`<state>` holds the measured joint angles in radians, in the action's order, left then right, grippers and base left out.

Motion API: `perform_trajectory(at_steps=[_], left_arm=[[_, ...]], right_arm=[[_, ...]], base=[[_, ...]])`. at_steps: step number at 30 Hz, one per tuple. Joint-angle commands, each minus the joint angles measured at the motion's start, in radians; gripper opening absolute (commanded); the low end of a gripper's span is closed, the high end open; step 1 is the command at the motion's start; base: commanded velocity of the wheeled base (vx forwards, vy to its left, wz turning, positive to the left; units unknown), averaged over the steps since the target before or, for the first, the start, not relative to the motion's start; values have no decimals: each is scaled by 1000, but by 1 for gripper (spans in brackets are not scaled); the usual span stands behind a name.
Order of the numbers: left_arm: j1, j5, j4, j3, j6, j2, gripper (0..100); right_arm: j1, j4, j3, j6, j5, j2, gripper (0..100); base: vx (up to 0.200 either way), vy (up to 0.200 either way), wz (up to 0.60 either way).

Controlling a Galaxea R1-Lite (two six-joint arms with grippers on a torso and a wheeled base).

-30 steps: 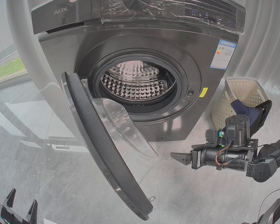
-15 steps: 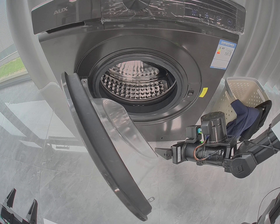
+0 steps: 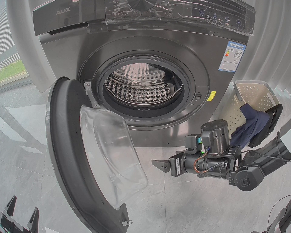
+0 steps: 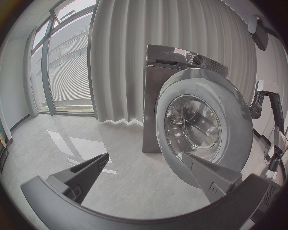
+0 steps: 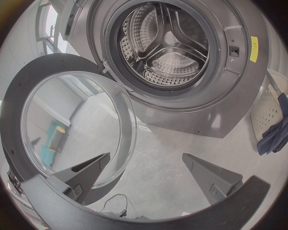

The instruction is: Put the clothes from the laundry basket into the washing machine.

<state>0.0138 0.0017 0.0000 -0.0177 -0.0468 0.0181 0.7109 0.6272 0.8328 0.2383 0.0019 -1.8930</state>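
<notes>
Two pieces of clothing, a navy garment [image 3: 253, 122] and a black garment [image 3: 272, 116], hang over the rim of the single cream laundry basket [image 3: 257, 92], off to the right of the right gripper [image 3: 158, 165] and well apart from it. That gripper is released, jaws parted, low before the one washing machine [image 3: 145, 39] (door [image 3: 65, 145] standing wide, steel drum [image 3: 139, 88] showing). The left gripper [image 3: 21, 212] is released too. Glossy grey floor tiles [image 3: 197, 209]; a pale pleated curtain [image 4: 120, 60] and tall windows [image 4: 64, 69] behind.

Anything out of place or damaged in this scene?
Nothing spilled or damaged. Only oddities: a navy garment hangs over the laundry basket rim rather than inside, and plastic film covers the washing machine control panel.
</notes>
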Motion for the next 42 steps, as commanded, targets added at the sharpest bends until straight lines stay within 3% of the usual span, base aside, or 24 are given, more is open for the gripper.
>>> perform_trajectory(at_steps=[1,10,18,26,31,39,42], left_arm=[[0,1,0,16,-1,-10,100],[0,1,0,16,-1,-9,100],[0,1,0,16,-1,-9,100],[0,1,0,16,1,-10,100],[0,1,0,16,1,-9,100],[0,1,0,16,-1,-10,100],[0,1,0,18,-1,-9,100]], right_arm=[[-11,0,25,-1,-7,-26,100],[21,0,68,-1,-26,-97,100],[79,5,80,13,-28,-110,100],[48,42,101,18,-28,-110,100],[39,43,172,19,-28,-182,100],[91,45,310,22,-33,-288,100],[110,45,356,22,-54,-317,100]], base=[[-200,0,0],[-200,0,0],[0,0,0],[-25,0,0],[-200,0,0],[0,0,0],[0,0,0]])
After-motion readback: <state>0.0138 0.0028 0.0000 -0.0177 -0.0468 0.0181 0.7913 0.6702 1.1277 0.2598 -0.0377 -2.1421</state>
